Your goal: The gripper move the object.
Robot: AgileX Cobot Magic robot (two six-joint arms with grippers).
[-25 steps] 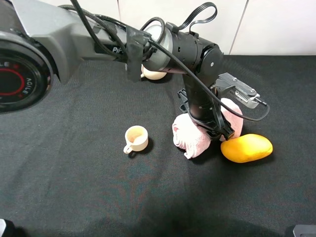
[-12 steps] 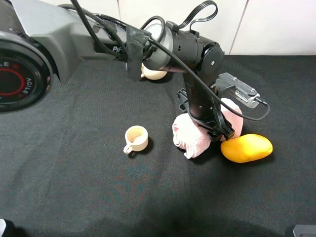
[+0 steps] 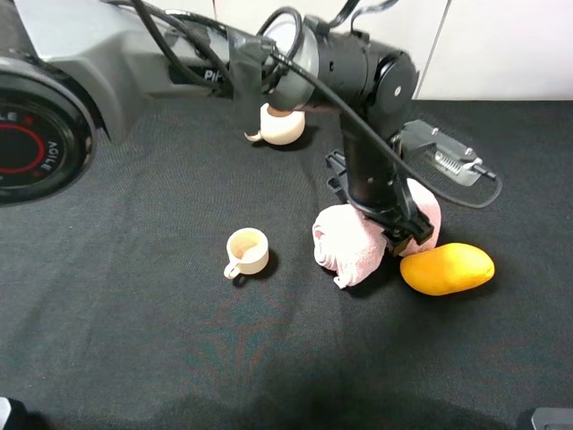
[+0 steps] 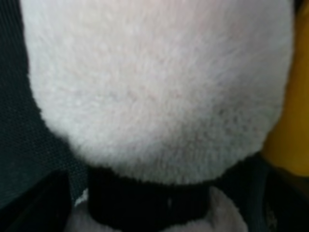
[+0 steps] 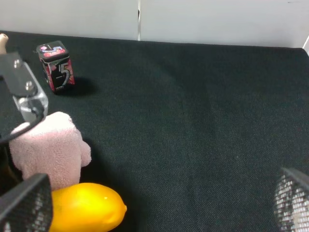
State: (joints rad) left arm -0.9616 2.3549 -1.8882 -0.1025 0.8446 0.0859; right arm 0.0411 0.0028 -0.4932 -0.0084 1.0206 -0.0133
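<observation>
Left gripper (image 3: pixel 380 219) higher; tin (image 5: pixel 56 66) right-wrist only

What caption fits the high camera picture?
Robot tool at a pink rolled towel, between a small cream cup and a yellow mango, on black cloth.

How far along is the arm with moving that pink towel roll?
Reaching looks done: the left gripper straddles the pink towel roll at its dark band. The roll lies on the black tablecloth, beside the yellow mango. The jaws are open and widening, not gripping it, so just a retreat seems to remain.
</observation>
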